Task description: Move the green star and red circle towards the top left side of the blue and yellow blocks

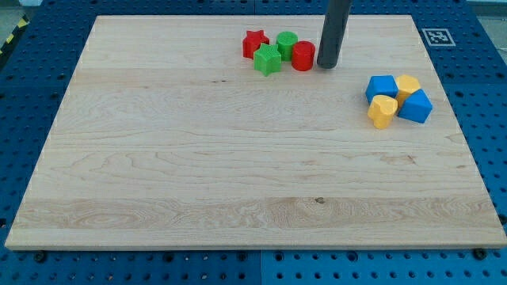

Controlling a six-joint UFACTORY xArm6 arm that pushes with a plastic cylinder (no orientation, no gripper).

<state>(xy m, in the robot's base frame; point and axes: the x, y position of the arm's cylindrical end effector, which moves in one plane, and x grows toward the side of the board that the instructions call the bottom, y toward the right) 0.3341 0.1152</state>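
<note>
Green star point(268, 60) & red circle point(303, 57) sit near board's top edge – well apart from blue/yellow blocks point(398, 100) by right edge. My tip point(327, 64) beside circle; no jaws – rod only.

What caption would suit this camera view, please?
My tip beside the red circle and green star, left of the blue-yellow cluster.

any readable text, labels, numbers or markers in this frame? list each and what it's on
No readable words, numbers or brand names anywhere in the view.
Square black-and-white marker at the top right corner of the wooden board: a coded pattern, no letters on it.
Blocks, including the green star and red circle: no print.
Rod, my tip: plain dark, no label.
</note>
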